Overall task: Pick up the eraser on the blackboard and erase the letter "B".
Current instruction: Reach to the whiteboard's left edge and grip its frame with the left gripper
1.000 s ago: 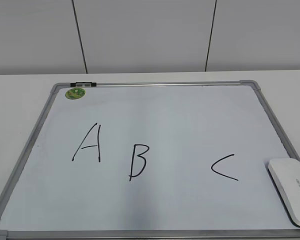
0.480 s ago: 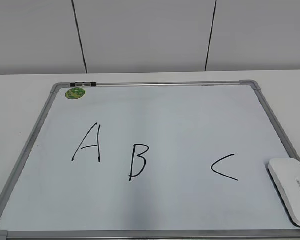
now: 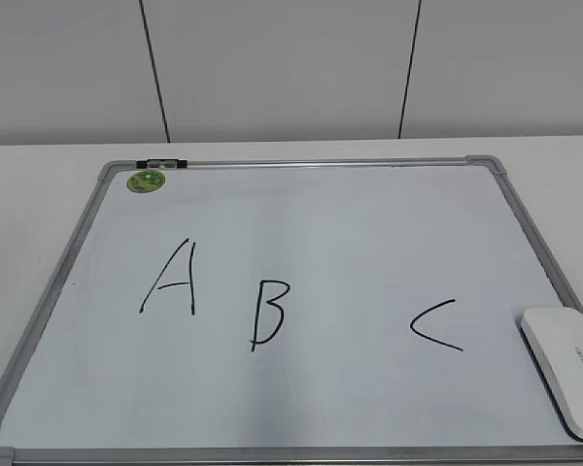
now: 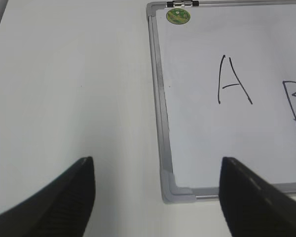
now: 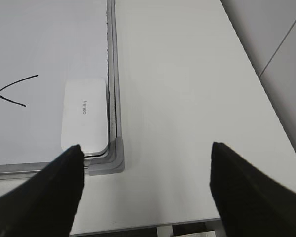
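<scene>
1. Table [image 3: 39, 184]: white top, carrying everything below; grey wall panels with dark seams behind it.

2. Blackboard [image 3: 301, 218]: a large white dry-erase board in a grey metal frame with grey plastic corners, lying flat on the table. A small dark clip [image 3: 161, 162] sits on its far edge near the left corner.

3. My left gripper [image 4: 157, 170]: jaws spread wide, holding nothing. It hovers above the board's near-left corner; one dark finger [image 4: 69, 197] is over bare table, the other over the board's edge.

4. My right gripper [image 5: 147, 158]: jaws likewise spread wide and empty. It hovers above the board's near-right corner, one finger [image 5: 49, 197] over the frame, the other over the table beside it.

5. Eraser [image 3: 566, 367]: a flat white rounded block with small grey lettering, lying on the board in its near-right corner, against the right frame. In my right wrist view it sits just ahead of my left-hand finger, not touched.

6. Letter "A" [image 3: 172, 279]: black marker, left part of the board.

7. Letter "C" [image 3: 433, 324]: black, just left of the eraser.

8. Letter "B" [image 3: 268, 313]: thin black strokes, whole, between "A" and "C", well apart from the eraser.

9. Sticker [image 3: 147, 181]: round, green, at the board's far-left corner.
</scene>
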Tool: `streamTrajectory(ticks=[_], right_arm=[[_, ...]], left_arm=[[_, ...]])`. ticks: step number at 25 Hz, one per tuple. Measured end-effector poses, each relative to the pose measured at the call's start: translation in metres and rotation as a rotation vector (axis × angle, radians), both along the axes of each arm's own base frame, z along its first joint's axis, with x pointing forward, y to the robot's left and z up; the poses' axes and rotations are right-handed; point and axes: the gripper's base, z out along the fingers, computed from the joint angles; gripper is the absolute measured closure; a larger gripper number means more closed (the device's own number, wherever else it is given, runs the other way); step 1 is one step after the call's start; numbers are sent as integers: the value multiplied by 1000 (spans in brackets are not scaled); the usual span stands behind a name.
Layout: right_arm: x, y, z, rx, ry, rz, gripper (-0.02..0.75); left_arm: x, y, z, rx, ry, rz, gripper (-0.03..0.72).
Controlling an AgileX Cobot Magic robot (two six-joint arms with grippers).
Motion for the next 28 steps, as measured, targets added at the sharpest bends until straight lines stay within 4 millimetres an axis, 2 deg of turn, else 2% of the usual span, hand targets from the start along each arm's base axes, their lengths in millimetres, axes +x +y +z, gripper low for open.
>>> streamTrajectory(ticks=[5, 12, 17, 24, 28], right_arm=[[0, 0, 0, 0, 0, 0, 148], [0, 0, 0, 0, 0, 0, 148], [0, 0, 0, 0, 0, 0, 148], [0, 0, 0, 0, 0, 0, 148], [0, 0, 0, 0, 0, 0, 148]], left_arm=[[55, 0, -5, -23, 113, 3, 105], [132, -3, -37, -59, 337, -39, 160], [185, -5, -56, -86, 460, -46, 232], [250, -4, -81, -99, 550, -44, 299], [277, -4, -100, -103, 603, -43, 330]])
